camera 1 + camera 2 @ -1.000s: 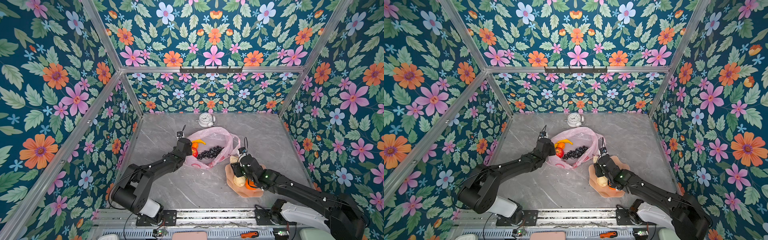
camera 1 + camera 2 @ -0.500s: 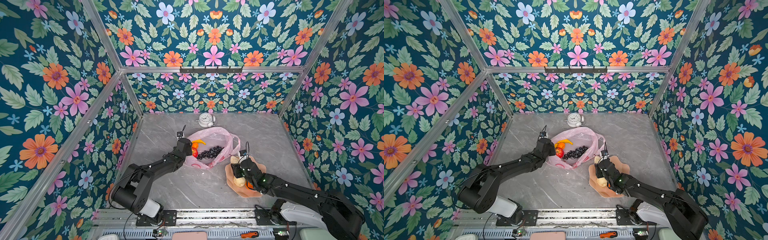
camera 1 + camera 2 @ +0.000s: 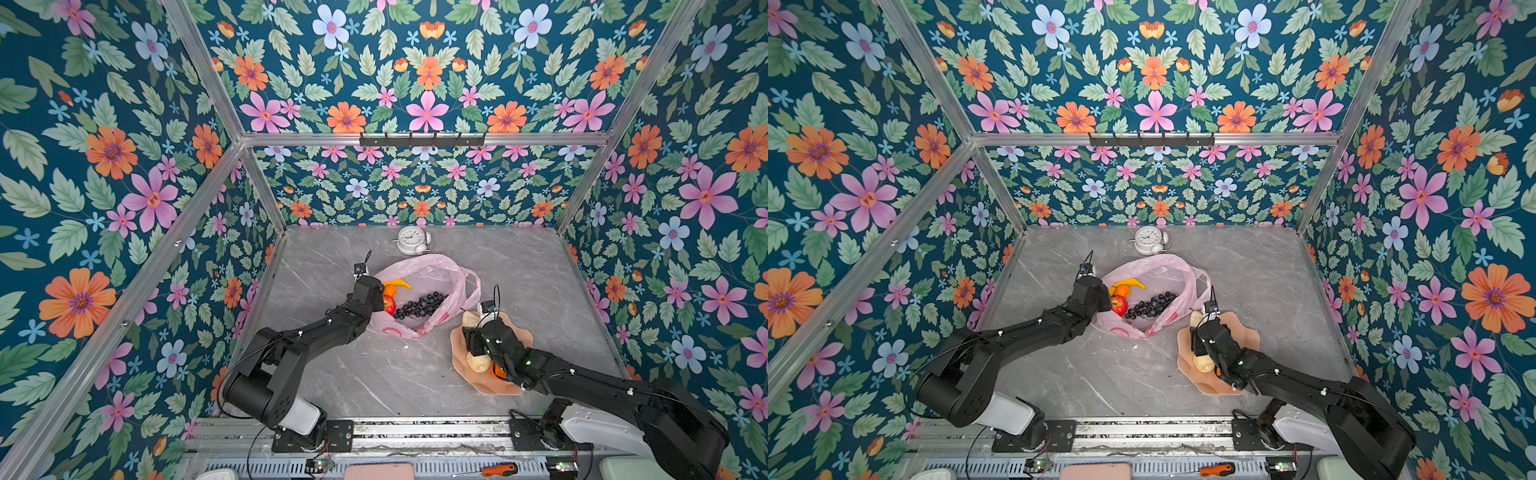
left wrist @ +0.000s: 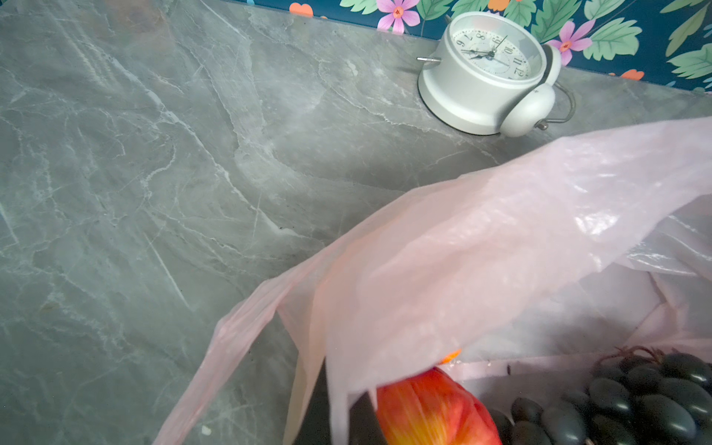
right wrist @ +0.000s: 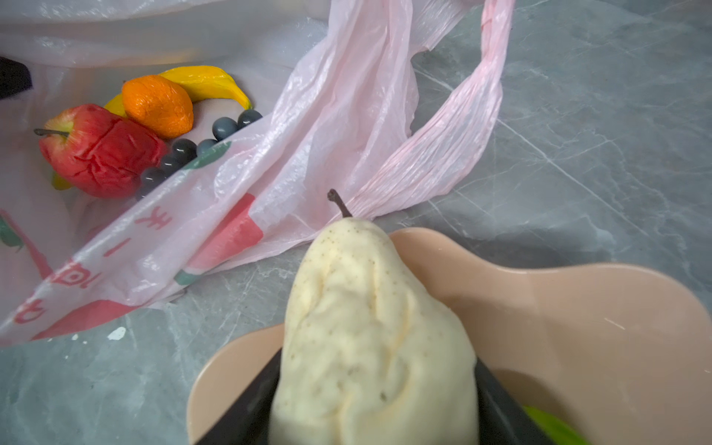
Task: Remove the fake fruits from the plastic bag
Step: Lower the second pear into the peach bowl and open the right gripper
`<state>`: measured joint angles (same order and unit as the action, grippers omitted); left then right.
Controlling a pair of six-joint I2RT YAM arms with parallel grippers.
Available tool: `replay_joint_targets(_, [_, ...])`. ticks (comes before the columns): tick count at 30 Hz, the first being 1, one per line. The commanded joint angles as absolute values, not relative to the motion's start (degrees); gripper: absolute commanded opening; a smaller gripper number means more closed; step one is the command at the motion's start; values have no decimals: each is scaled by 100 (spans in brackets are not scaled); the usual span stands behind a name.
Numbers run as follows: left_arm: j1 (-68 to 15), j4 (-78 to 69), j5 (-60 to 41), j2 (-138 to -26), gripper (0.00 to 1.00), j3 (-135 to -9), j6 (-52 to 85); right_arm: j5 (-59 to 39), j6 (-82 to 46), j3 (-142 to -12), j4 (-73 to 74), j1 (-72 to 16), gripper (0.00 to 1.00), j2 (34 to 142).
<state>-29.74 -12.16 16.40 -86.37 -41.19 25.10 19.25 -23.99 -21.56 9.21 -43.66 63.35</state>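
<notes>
The pink plastic bag lies open mid-table. In it are a yellow banana, an orange, a red apple and dark grapes. My left gripper is at the bag's left rim, shut on the plastic film, right beside the apple. My right gripper is low over the peach dish, with its black fingers against both sides of a pale cream pear. Also on the dish are a second cream fruit, an orange one and a green one.
A white alarm clock stands behind the bag near the back wall. Floral walls close in the grey marble table on three sides. The bag's loop handles trail toward the dish. An orange screwdriver lies on the front rail.
My right gripper has moved slightly nearer and lower over the dish with the pear. The left arm and the bag have stayed still.
</notes>
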Motion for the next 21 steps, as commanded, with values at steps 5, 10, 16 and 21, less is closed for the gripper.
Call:
replay_joint_targets(5, [-2971,-1248,1651,-8656,8,-4158,2481,1968,-2461,-2269,483,-4368,72,6015])
replay_joint_targets(10, [-2971,-1248,1637,-8662,8,-4158,2479,2068,-2477,-2398,4,-4368,71,5860])
replay_joint_targets(16, [-2971,-1257,1630,-8700,9,-4166,2481,2046,-2569,-2544,-794,-4367,64,5519])
replay_joint_targets(21, [-2971,-1257,1637,-8709,9,-4168,2479,1828,-2707,-2515,-1289,-4367,59,5105])
